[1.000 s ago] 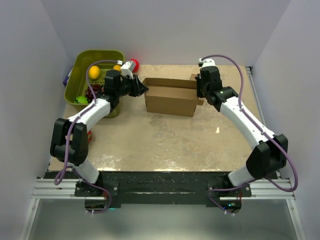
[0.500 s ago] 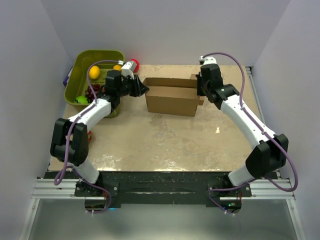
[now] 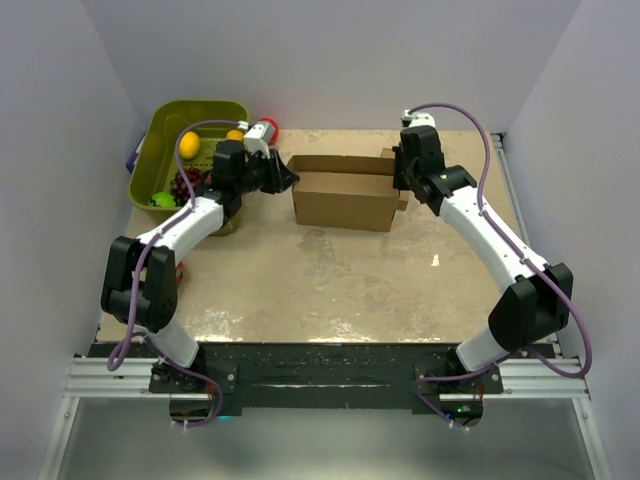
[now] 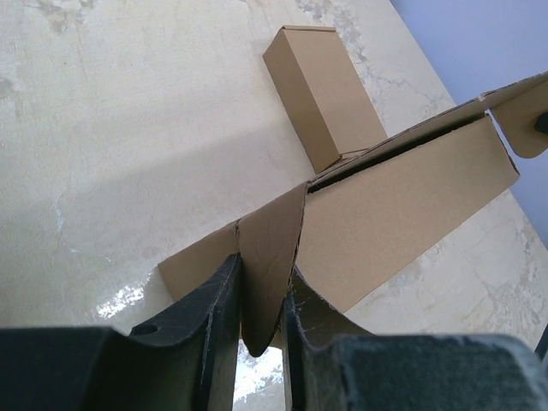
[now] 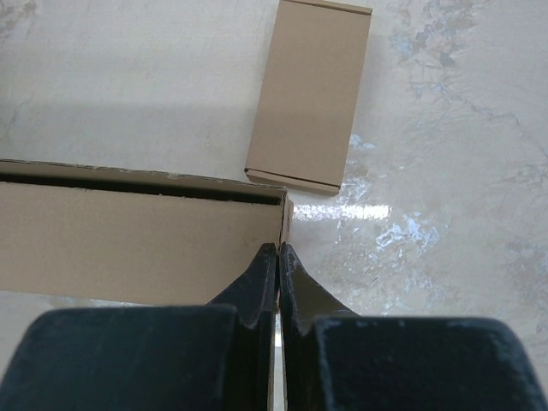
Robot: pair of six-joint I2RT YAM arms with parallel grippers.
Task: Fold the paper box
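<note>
Top external view, stock as seen from the room.

1. One paper box (image 3: pixel 343 200): plain brown corrugated cardboard, a long shallow rectangle held up above the table (image 3: pixel 330 290) towards the far middle, between the two arms. Its top is open and one end flap stands out at each short end.

2. One left gripper (image 3: pixel 285 178), at the box's left end. In the left wrist view its two fingers (image 4: pixel 218 308) are clamped on the left end flap, with the cardboard tongue hanging down between them.

3. One right gripper (image 5: pixel 278 257), at the box's right end. In the right wrist view its two fingers are pressed together with their tips against the near right corner of the box. I cannot tell whether a flap edge is pinched in the seam.

4. One small cardboard box (image 5: pixel 310 94): closed, flat and brown. It lies on the table just beyond the paper box's right end, apart from it.

5. One green bin (image 3: pixel 160 125), at the far left corner, behind the left arm. Inside I count:
   - one yellow fruit (image 3: pixel 188 144)
   - one orange fruit (image 3: pixel 234 135)
   - one dark bunch like grapes (image 3: pixel 185 183)
   - one green item (image 3: pixel 163 200), too small to name

6. One red-and-white object (image 3: pixel 265 128), beside the bin's right rim, not identifiable.
</note>
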